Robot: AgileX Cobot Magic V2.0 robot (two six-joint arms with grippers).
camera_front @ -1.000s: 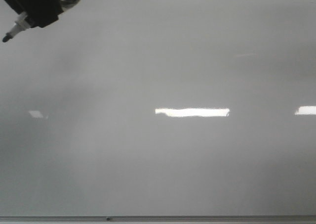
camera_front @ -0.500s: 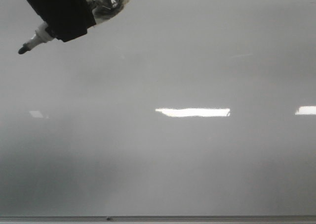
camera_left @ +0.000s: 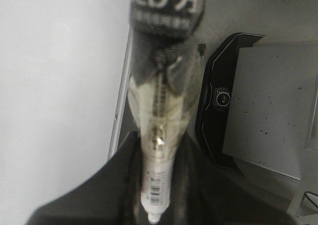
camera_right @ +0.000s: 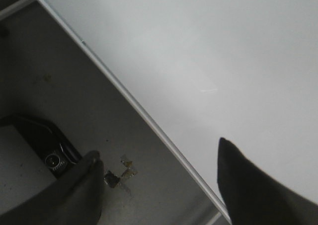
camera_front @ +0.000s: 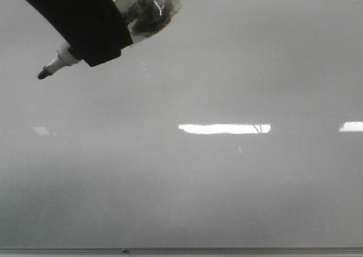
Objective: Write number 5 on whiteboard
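Up close, your left gripper (camera_front: pixel 85 33) clamps a white-barrelled, black-tipped marker wrapped in clear tape (camera_left: pixel 158 150), its tip poking out beyond the black fingers (camera_front: pixel 74 13). Beyond that tip spreads the glossy pale grey whiteboard with its thin metal edge strip (camera_front: pixel 227 200); no drawn 5 shows on it. Your right gripper (camera_right: pixel 159 185) hangs spread wide, holding nothing, over the board's edge.

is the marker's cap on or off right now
Off. In the front view the marker's bare dark tip sticks out below the left hand.
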